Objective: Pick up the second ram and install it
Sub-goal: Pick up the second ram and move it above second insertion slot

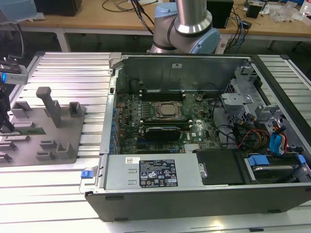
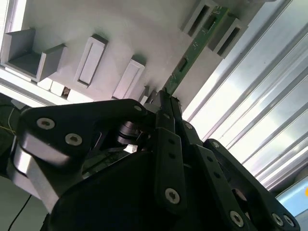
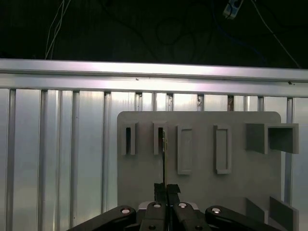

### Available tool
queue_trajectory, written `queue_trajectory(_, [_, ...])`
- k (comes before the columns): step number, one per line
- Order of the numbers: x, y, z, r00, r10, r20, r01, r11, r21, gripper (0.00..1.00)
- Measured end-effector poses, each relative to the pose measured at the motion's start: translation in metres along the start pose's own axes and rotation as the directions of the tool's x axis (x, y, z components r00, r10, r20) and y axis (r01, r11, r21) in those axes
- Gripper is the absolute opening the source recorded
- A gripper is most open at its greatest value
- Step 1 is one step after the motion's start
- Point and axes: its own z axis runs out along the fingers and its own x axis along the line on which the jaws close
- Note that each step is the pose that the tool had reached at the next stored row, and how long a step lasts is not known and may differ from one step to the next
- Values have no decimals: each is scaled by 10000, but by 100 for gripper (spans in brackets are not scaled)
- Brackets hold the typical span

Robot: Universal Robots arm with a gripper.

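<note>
Second wrist view: saw pincer clamped on end of second ram, far end free above grey holder plate.

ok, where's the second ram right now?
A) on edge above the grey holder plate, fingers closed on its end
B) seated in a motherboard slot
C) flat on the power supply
A: in both wrist views the second ram is held above the grey holder plate, with the fingers pinching its near end.
</note>
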Motion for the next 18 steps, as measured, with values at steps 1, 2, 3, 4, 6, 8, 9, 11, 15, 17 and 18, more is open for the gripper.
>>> queue_trajectory(1, [0, 0, -19, 10000, -1, 18, 1, 10000, 1, 9])
queue_trajectory(2, [-1, 1, -45, 10000, -1, 42, 1, 10000, 1, 9])
queue_trajectory(3, [-2, 1, -71, 10000, -1, 70, 1, 10000, 2, 9])
queue_trajectory(4, [-2, 2, -102, 9999, -2, 100, 1, 10000, 3, 9])
queue_trajectory(6, [-2, 2, -120, 9999, -2, 110, 2, 10000, 4, 9])
queue_trajectory(8, [-2, 2, -139, 9999, -2, 120, 2, 10000, 3, 9])
queue_trajectory(9, [-3, 3, -152, 9999, -2, 125, 2, 10000, 3, 9])
queue_trajectory(11, [-3, 3, -183, 9999, -2, 139, 2, 10000, 3, 9])
queue_trajectory(15, [-4, 4, -239, 9998, -3, 174, 3, 10000, 7, 9])
queue_trajectory(17, [-5, 4, -263, 9998, -3, 176, 3, 10000, 7, 9])
queue_trajectory(18, [-5, 5, -281, 9998, -3, 183, 3, 10000, 7, 9])
